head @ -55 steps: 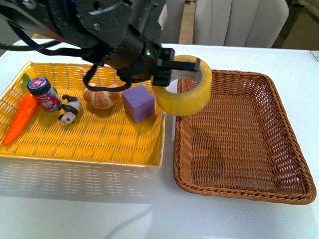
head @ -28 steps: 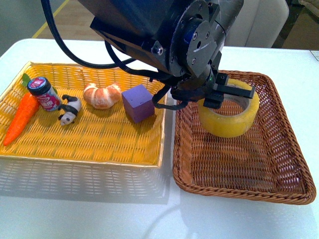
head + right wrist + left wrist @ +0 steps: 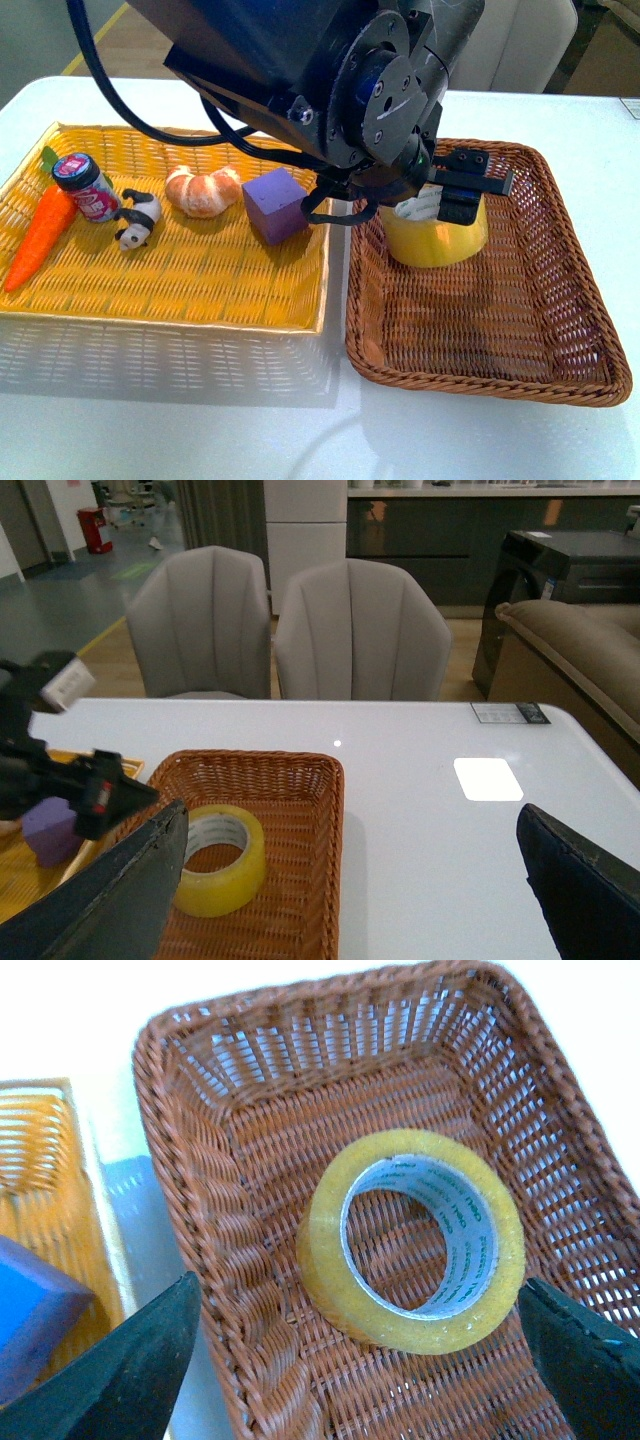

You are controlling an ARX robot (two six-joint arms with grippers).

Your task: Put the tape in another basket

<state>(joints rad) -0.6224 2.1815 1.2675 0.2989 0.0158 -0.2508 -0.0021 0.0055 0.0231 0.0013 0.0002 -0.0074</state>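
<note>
The left gripper (image 3: 357,1295) is hovering spread wide around the tape (image 3: 325,1260) lying in the basket (image 3: 230,1260), apparently finishing the release and needing next a straight lift away.

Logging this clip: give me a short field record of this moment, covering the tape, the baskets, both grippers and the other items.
tape: lying flat, hole up, inside the brown basket
left gripper: open above the tape, fingers wide of it, not gripping
right gripper: open, holding nothing
yellow tray: holds carrot, can, panda toy, bread, purple cube
task state: tape already in the brown basket, not held
</note>
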